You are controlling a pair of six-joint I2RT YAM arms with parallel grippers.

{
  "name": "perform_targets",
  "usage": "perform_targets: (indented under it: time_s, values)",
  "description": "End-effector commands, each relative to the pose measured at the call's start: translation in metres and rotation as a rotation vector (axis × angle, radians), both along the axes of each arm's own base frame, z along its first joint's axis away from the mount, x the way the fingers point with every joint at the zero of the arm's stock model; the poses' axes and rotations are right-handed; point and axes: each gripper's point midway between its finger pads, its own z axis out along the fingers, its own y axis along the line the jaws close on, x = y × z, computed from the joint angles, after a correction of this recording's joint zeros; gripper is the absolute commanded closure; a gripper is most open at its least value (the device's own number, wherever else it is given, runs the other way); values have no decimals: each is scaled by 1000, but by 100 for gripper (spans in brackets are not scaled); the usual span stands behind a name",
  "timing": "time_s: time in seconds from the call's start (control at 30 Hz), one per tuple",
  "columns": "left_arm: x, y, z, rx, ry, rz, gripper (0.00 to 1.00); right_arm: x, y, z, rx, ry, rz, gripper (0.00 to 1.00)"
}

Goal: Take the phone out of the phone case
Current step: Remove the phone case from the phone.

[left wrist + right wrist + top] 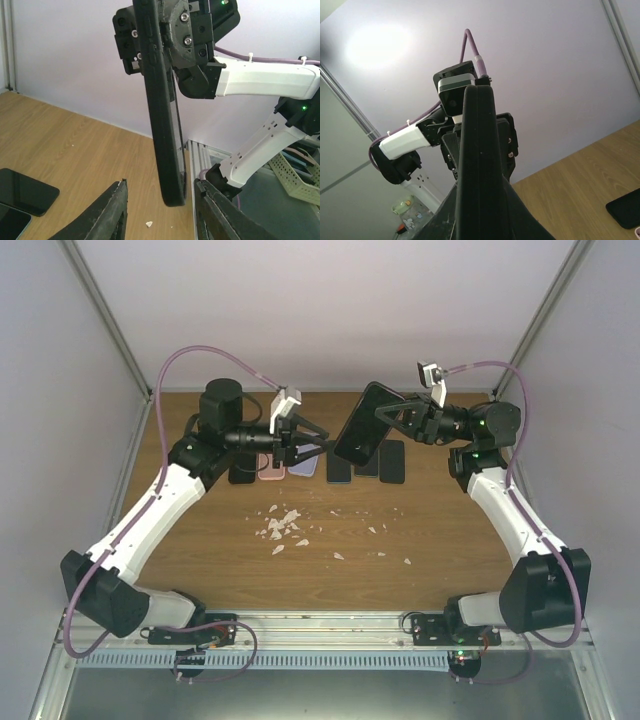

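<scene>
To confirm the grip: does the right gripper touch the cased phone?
Touching. Left wrist view: the right gripper clamps the cased phone at its upper end.

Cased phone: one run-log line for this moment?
right tool: shut on cased phone, held aloft | left tool: open, straddling its lower end, no contact seen | extraction: not done

Black phone case (362, 423) with the phone (176, 131) still seated in it, up in the air over the far middle of the desk (440, 535), not resting on anything. Right gripper (386, 417) has its top end pinched, so it hangs near upright, slightly tilted. The bottom end sits between the left gripper's (161, 200) spread fingers, with a gap on each side.
</scene>
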Motion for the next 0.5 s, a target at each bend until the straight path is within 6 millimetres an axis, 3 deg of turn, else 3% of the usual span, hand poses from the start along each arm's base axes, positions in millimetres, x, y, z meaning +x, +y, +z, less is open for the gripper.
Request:
perform_targets:
  time_s: [0.0, 0.47]
  values:
    - [-4, -10, 8, 5, -60, -14, 65, -9, -2, 22, 33, -91, -32, 100]
    - [13, -12, -11, 58, -47, 61, 89, -14, -2, 27, 39, -109, -19, 100]
